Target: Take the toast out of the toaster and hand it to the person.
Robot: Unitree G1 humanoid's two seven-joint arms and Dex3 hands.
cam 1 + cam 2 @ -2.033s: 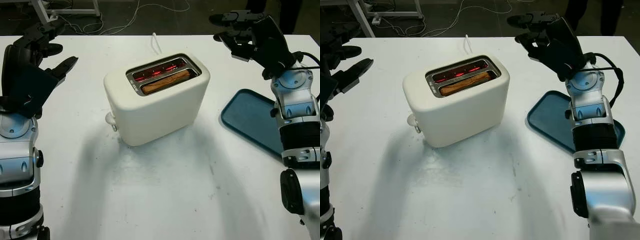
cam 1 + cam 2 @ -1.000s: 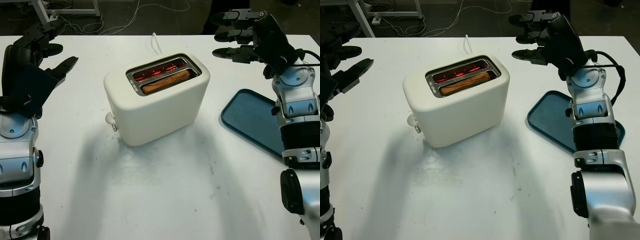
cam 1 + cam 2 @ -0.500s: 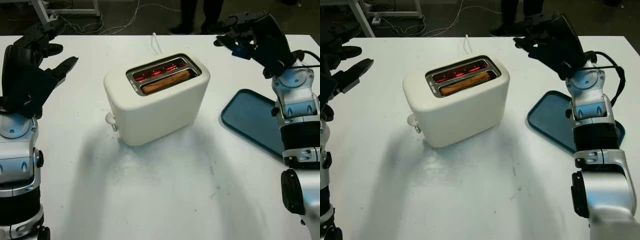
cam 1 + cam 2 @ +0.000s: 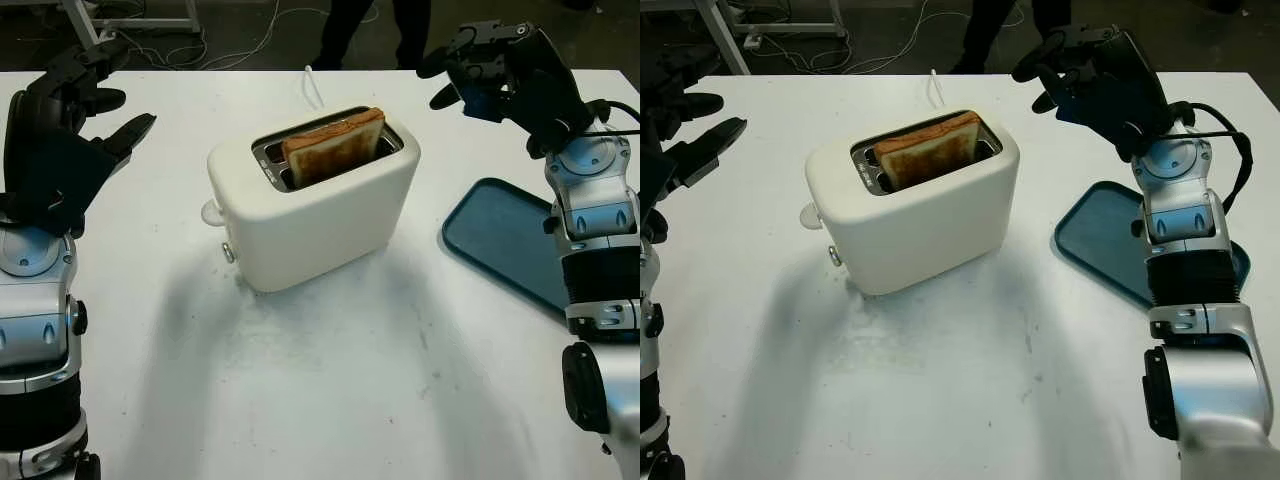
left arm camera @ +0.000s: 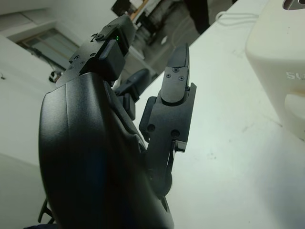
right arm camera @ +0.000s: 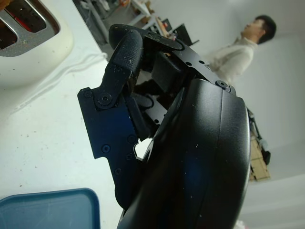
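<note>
One slice of toast standing up out of the toaster

One slice of toast (image 4: 334, 147) is standing on edge in the near slot of the cream toaster (image 4: 315, 200), its upper half sticking up above the slot. Its long axis is running along the slot, from near-left to far-right, with the browned face turned toward the robot. The toaster is sitting at the middle of the white surface (image 4: 330, 380), a white cord (image 4: 313, 88) trailing off behind it. The left robot hand (image 4: 75, 110) is hovering open, well apart to the left. The right robot hand (image 4: 1080, 70) is hanging above the surface's far right, fingers curled and holding nothing. A blue tray (image 4: 505, 240) is lying at the right. A person's legs (image 4: 365, 25) are showing beyond the far edge.
</note>
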